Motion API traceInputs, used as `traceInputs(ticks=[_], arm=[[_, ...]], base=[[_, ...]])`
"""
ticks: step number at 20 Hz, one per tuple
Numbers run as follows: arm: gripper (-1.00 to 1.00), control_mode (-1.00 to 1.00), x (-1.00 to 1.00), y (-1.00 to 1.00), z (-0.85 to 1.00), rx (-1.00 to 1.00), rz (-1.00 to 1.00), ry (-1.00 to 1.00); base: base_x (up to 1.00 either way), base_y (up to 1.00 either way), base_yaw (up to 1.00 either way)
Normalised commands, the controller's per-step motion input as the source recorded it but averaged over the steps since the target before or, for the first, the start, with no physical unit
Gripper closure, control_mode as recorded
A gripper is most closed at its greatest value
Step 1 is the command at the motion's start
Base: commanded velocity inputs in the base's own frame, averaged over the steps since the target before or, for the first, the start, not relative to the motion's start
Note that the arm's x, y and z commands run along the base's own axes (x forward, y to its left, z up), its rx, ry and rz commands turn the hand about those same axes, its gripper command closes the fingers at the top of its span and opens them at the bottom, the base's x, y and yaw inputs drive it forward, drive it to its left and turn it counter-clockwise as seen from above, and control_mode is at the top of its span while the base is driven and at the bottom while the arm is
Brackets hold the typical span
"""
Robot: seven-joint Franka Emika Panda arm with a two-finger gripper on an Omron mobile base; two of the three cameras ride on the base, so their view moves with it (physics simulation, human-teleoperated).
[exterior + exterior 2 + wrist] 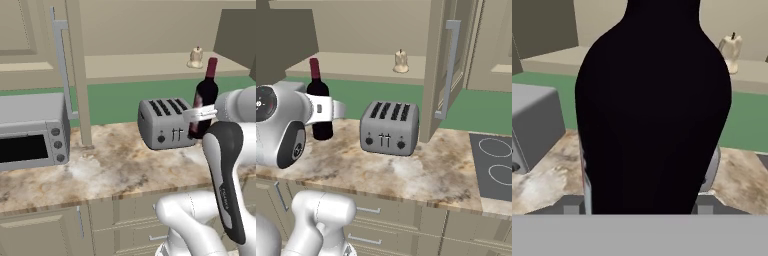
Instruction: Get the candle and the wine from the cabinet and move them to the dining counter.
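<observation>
Marbled worktop (115, 165) under beige cabinet (438, 60), green backsplash (366, 92) behind. Gripper (201, 114) level with wine (205, 97), fingers (323, 109) either side of bottle body, jaws wide; bottle gripped. Bottle upright above worktop, just beside toaster (389, 127). Toaster oven (32, 131) well apart at far side. Stovetop (495, 162) at opposite end. Farther back, candle (401, 61) on cabinet shelf (145, 65), door handle (448, 70) near toaster.
</observation>
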Motion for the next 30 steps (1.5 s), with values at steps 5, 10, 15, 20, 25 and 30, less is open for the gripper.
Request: traceInputs(ticks=[5, 10, 15, 20, 25, 30], arm=[[1.00, 1.00, 0.00, 0.00, 0.00, 0.00, 0.00, 0.00], [1.00, 1.00, 0.00, 0.00, 0.00, 0.00, 0.00, 0.00], [1.00, 1.00, 0.00, 0.00, 0.00, 0.00, 0.00, 0.00], [1.00, 1.00, 0.00, 0.00, 0.00, 0.00, 0.00, 0.00], [1.00, 1.00, 0.00, 0.00, 0.00, 0.00, 0.00, 0.00], [1.00, 1.00, 0.00, 0.00, 0.00, 0.00, 0.00, 0.00]], base=[[-0.72, -0.16, 0.04], [-1.00, -0.19, 0.09], [-0.86, -0.10, 0.29], [-0.30, 0.00, 0.61], [0.00, -0.14, 0.82], [0.00, -0.21, 0.82]])
